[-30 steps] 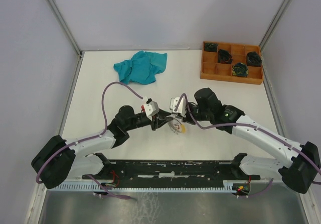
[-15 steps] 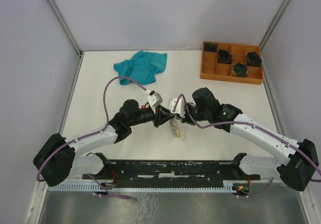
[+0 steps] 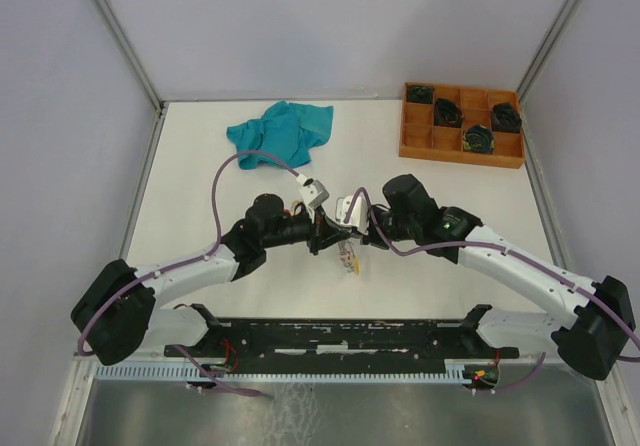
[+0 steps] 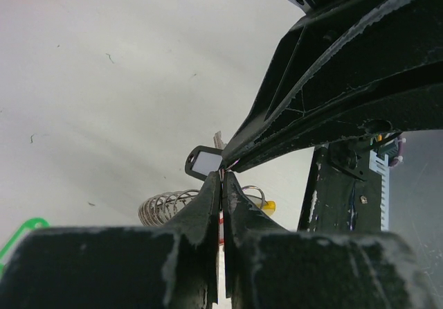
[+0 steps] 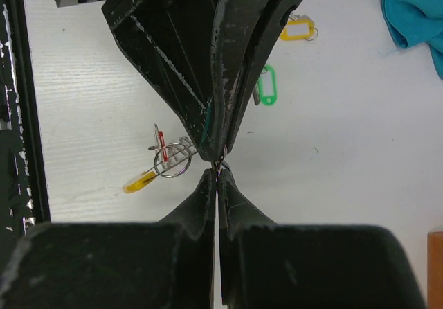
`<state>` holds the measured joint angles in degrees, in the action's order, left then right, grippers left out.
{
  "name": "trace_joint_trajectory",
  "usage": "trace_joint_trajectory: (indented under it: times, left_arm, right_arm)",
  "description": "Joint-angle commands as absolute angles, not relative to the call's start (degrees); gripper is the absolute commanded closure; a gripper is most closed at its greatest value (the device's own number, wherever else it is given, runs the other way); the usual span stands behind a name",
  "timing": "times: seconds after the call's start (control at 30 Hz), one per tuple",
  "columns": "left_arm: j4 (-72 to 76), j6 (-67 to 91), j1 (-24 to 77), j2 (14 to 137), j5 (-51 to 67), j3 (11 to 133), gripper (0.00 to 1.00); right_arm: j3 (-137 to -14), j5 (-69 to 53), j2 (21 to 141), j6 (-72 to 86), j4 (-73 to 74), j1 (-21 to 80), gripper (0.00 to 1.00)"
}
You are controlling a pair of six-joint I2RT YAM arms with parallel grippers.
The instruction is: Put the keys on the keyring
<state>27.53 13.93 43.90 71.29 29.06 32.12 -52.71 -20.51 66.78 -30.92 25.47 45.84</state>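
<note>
Top camera overhead, whole table (image 3: 200,166); wrist cameras close, sharing keyring (image 5: 169,162).

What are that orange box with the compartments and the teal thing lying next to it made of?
The compartment box looks like wood or fibreboard with a matt orange-brown finish: thick flat walls and dividers, no gloss. Moulded plastic cannot be ruled out from here. The teal thing looks like soft cloth, since it lies crumpled in loose folds.

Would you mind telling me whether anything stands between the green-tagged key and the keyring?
Yes. In the right wrist view the left gripper, shut, reaches down across the line from the green-tagged key to the keyring, close beside that key.
</note>
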Motion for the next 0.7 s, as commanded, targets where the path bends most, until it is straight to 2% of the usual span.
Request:
trace_joint_trajectory:
  times: [0.0, 0.23, 0.67]
  left_arm:
    - [28.5, 15.9, 44.1, 70.5, 28.7, 34.5, 0.97]
    - [32.7, 15.9, 43.8, 66.4, 25.0, 31.6, 0.97]
    - [38.2, 16.6, 43.5, 63.6, 23.2, 29.8, 0.97]
  right_arm:
    - [-55.1, -20.1, 66.0, -31.4, 23.7, 45.8, 0.99]
    - [-49.7, -16.3, 62.2, -28.7, 22.2, 45.7, 0.99]
    - [-47.3, -23.9, 63.4, -25.3, 20.8, 45.7, 0.99]
